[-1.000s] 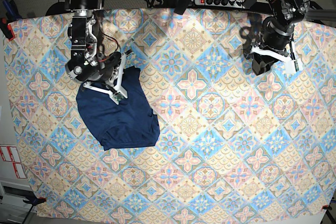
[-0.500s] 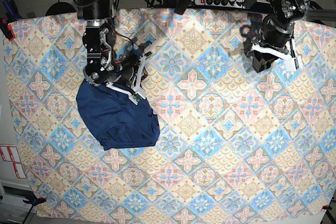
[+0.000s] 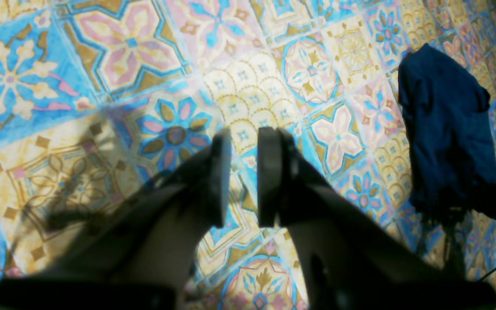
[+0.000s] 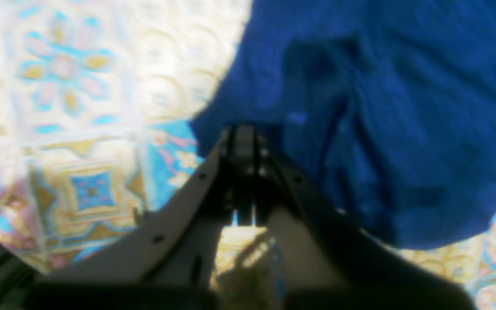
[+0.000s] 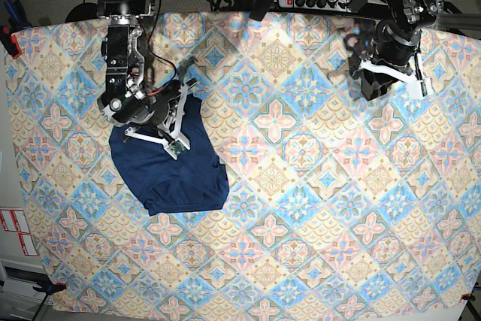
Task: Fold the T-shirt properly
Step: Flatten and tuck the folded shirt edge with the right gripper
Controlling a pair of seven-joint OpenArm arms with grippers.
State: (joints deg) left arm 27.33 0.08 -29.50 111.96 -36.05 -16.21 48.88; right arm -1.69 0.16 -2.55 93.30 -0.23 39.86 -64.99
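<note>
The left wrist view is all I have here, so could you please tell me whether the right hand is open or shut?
Observer: In the right wrist view, the right hand is shut, its fingertips together.

Operator: Thank you. Which part of the navy shirt is it over, please?

Observer: The same view shows the fingertips over an edge of the navy shirt, near a corner. I can't tell whether they touch it.

Operator: And where is the left arm, please?

Observer: The base view has the left arm at its upper right, well apart from the shirt.

Bright scene; left wrist view sharper, right wrist view blurred.
</note>
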